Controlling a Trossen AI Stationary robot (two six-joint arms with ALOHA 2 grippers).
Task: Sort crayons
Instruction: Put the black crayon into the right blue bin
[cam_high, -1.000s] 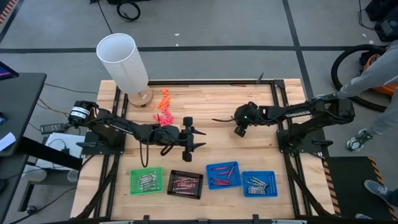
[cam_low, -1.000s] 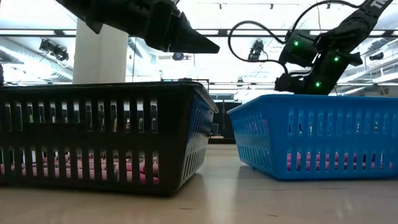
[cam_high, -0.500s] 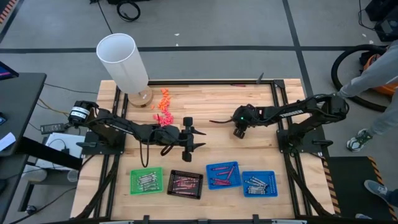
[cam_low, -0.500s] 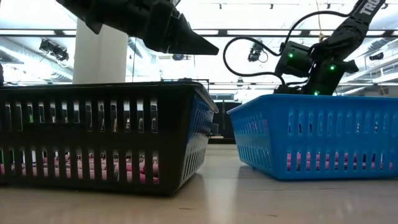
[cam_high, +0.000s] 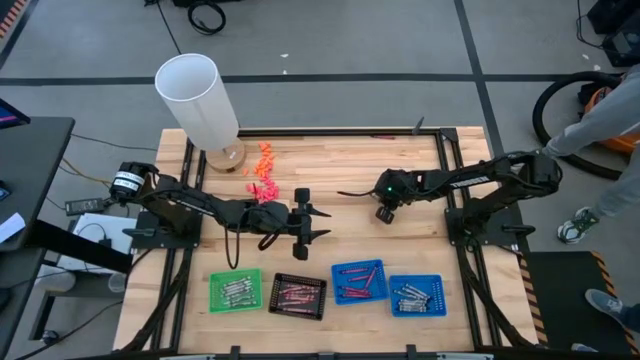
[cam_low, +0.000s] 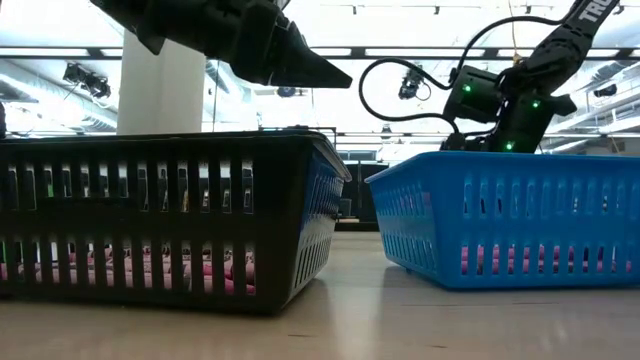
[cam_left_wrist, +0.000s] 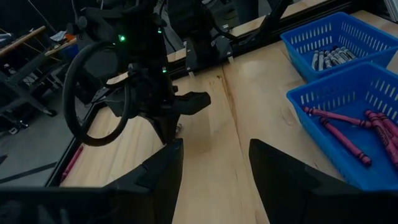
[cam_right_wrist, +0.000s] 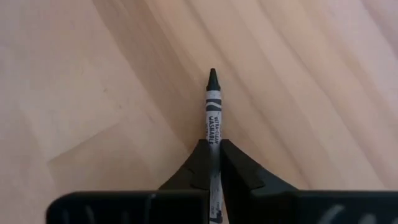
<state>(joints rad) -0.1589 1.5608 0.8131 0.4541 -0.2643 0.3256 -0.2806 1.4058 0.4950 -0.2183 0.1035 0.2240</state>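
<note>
Right wrist view shows the right gripper (cam_right_wrist: 214, 155) pinching a grey paper-wrapped crayon (cam_right_wrist: 213, 106) on the pale wooden surface (cam_high: 340, 160) beyond the blue slotted plastic trays (cam_high: 360, 281), so pickup is underway; lifting and carrying it trayward likely follows.

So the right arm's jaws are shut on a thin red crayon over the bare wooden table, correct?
Not red. The right wrist view shows the right gripper shut on a thin grey-wrapped crayon with a dark tip, over the bare wooden table.
</note>
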